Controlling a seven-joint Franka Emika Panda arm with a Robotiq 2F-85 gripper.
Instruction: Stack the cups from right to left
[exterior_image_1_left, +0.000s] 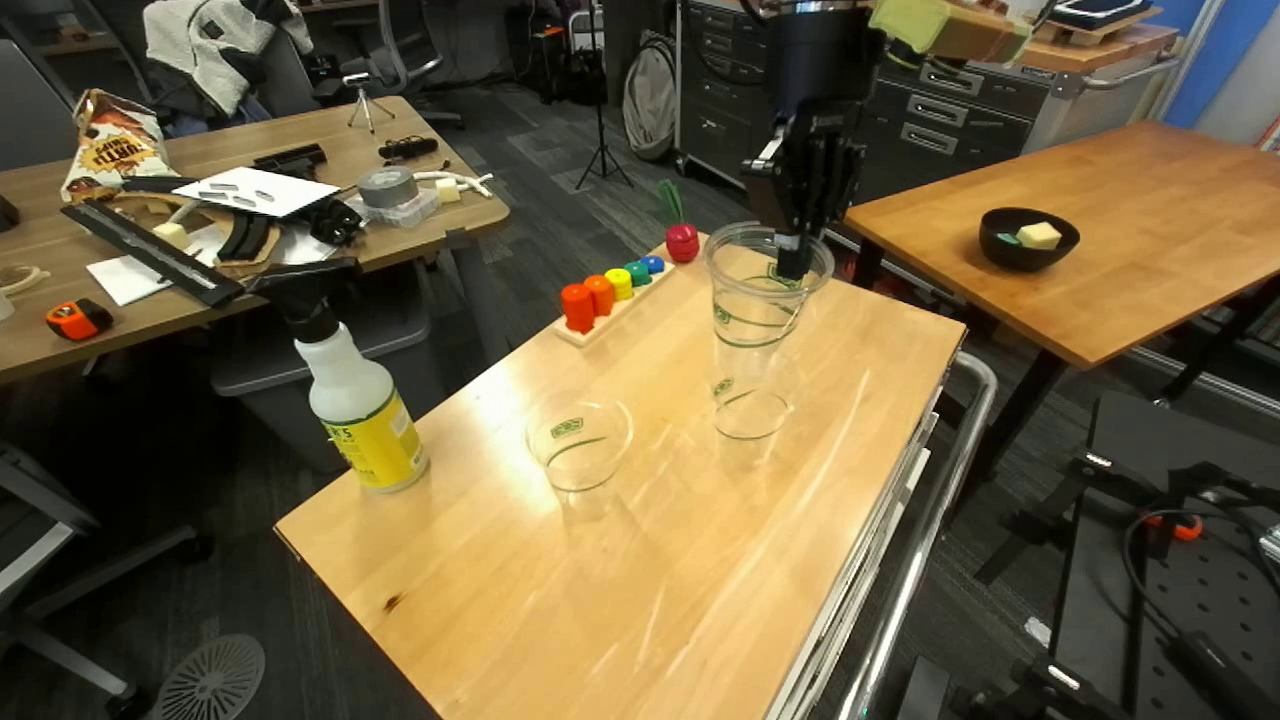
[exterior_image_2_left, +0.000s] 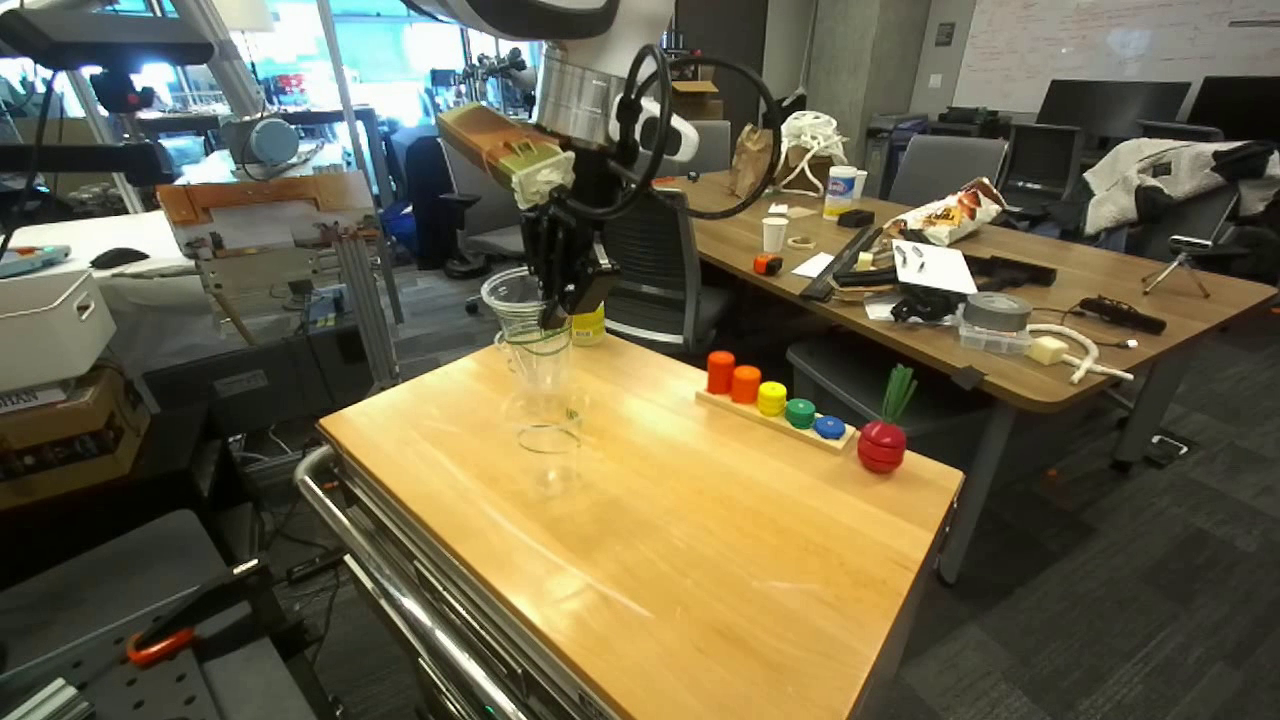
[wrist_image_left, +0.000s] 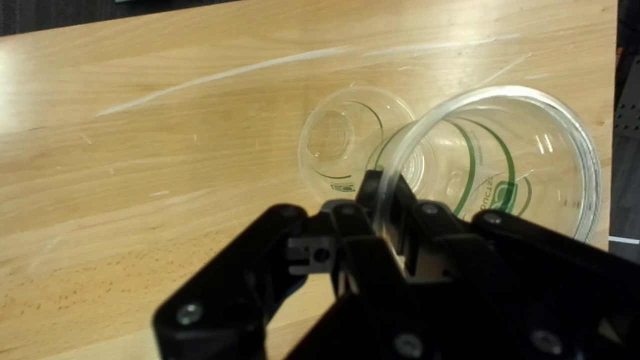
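Note:
My gripper (exterior_image_1_left: 792, 264) is shut on the rim of a clear cup (exterior_image_1_left: 752, 318), which hangs upright above the wooden table. Its doubled rim and two green bands in the wrist view suggest nested cups, though I cannot tell how many. Below it, a second clear cup (exterior_image_1_left: 752, 412) stands on the table; in the wrist view this lower cup (wrist_image_left: 357, 112) lies left of the held cup (wrist_image_left: 545, 150). Another clear cup (exterior_image_1_left: 580, 450) stands apart, nearer the spray bottle. In an exterior view the gripper (exterior_image_2_left: 562, 308) grips the held cup (exterior_image_2_left: 535, 345) by its rim from above.
A spray bottle (exterior_image_1_left: 372, 425) with yellow label stands at the table edge. Along the same edge sit a wooden rack of coloured pegs (exterior_image_2_left: 770, 400) and a red toy radish (exterior_image_2_left: 882, 446). A metal rail (exterior_image_1_left: 950, 500) runs beside the table (exterior_image_1_left: 560, 600).

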